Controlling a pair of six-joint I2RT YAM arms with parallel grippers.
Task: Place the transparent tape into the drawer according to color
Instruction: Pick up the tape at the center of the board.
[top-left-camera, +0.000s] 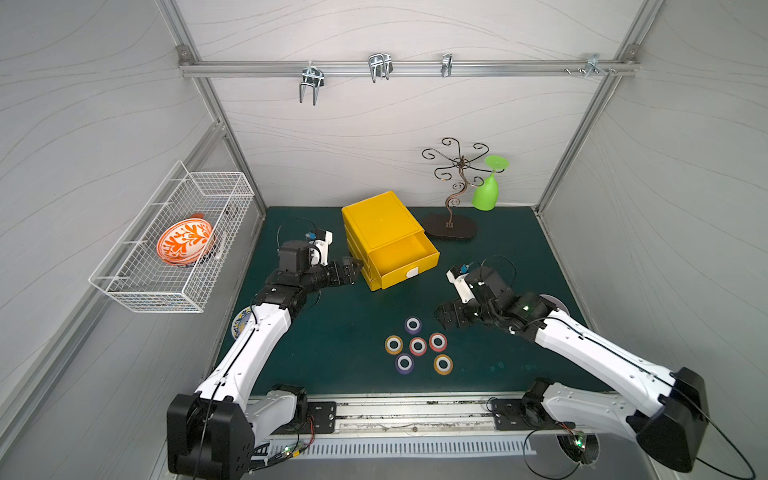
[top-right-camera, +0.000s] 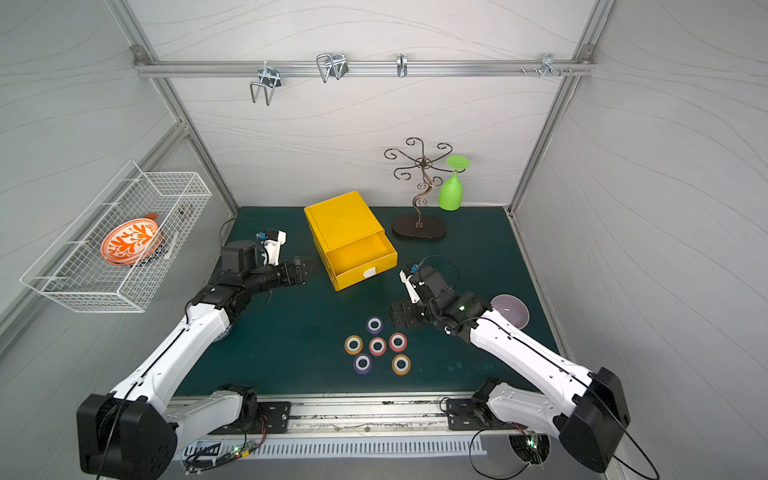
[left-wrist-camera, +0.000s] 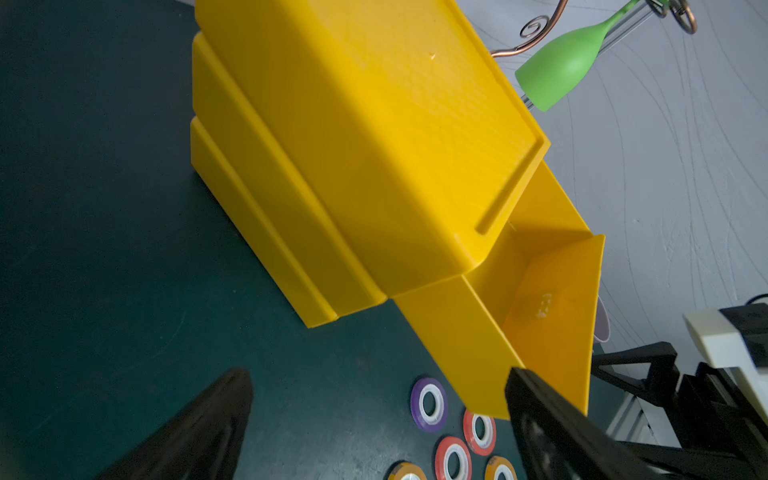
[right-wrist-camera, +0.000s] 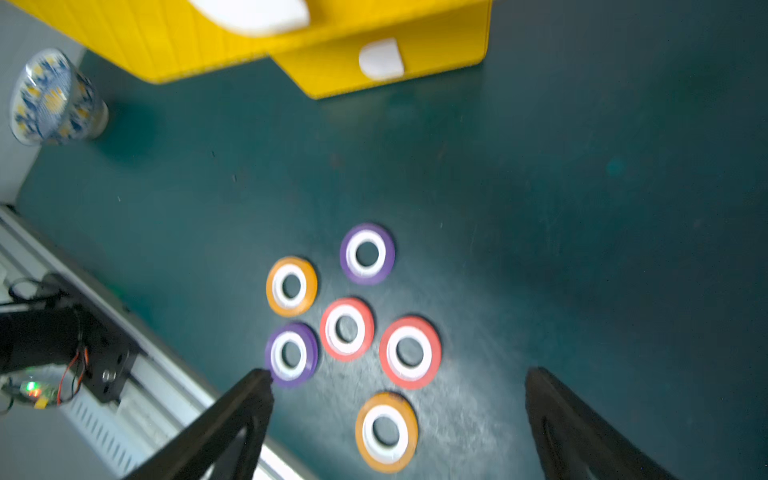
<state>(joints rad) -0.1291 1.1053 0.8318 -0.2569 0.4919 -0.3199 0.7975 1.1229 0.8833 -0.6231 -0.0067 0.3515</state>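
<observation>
Beside the yellow box (top-left-camera: 380, 220), top drawer (top-left-camera: 399, 253) standing out, left gripper (top-left-camera: 356, 266) fingers apart, empty; right gripper (top-left-camera: 441, 318) likewise near six tape rolls (top-left-camera: 417, 345); wire stand (top-left-camera: 451, 226) behind.

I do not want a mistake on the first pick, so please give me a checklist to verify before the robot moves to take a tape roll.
1. Top drawer pulled out, visible inside empty: ok.
2. Right claw open, holding nothing, near the tape rolls: ok.
3. Left claw open, holding nothing, beside the yellow box: ok.
4. Six tape rolls flat on the green mat, none in a drawer: ok.
5. Gap for a finger around the middle red roll: cannot tell.
6. Two lower drawers open for the other colours: not ok, both look shut.
</observation>
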